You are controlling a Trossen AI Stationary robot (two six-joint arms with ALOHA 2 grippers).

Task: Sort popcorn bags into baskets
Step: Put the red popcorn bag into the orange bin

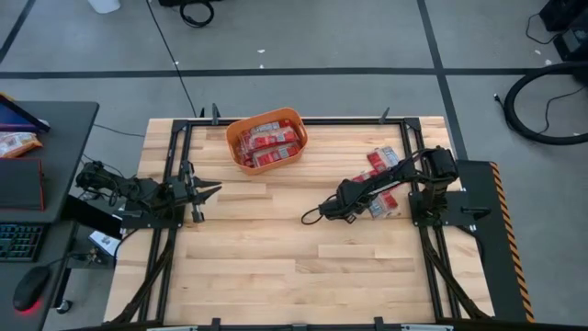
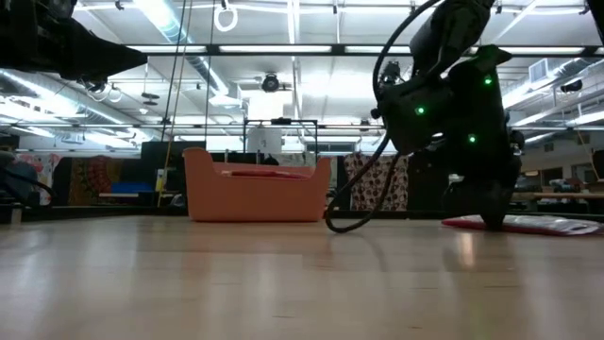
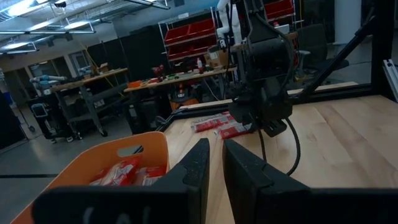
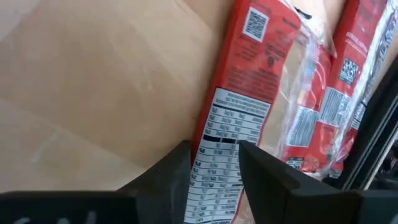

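Several red popcorn bags (image 1: 266, 142) lie in the orange basket (image 1: 299, 120) at the table's far middle. More red-and-white bags (image 1: 384, 158) lie flat on the wood at the right, one (image 4: 242, 81) straight under my right gripper (image 4: 214, 149). That gripper slants down over the bag's printed label end, open, one fingertip on either side of the label strip. My left gripper (image 1: 209, 190) hovers level at the table's left, open by a narrow gap, with nothing in it. My right gripper comes slanting down from above at the bag's label end (image 4: 217, 127), its fingers lying across that end. Whether the fingertips touch the bag, I cannot tell. The bag lies flat on the table.
A second bag (image 4: 311, 106) overlaps the first on the side of the dark table frame (image 1: 418, 198). A loose cable loop (image 1: 312, 216) hangs from the right arm near the table's middle. Bare wood lies toward the near edge.
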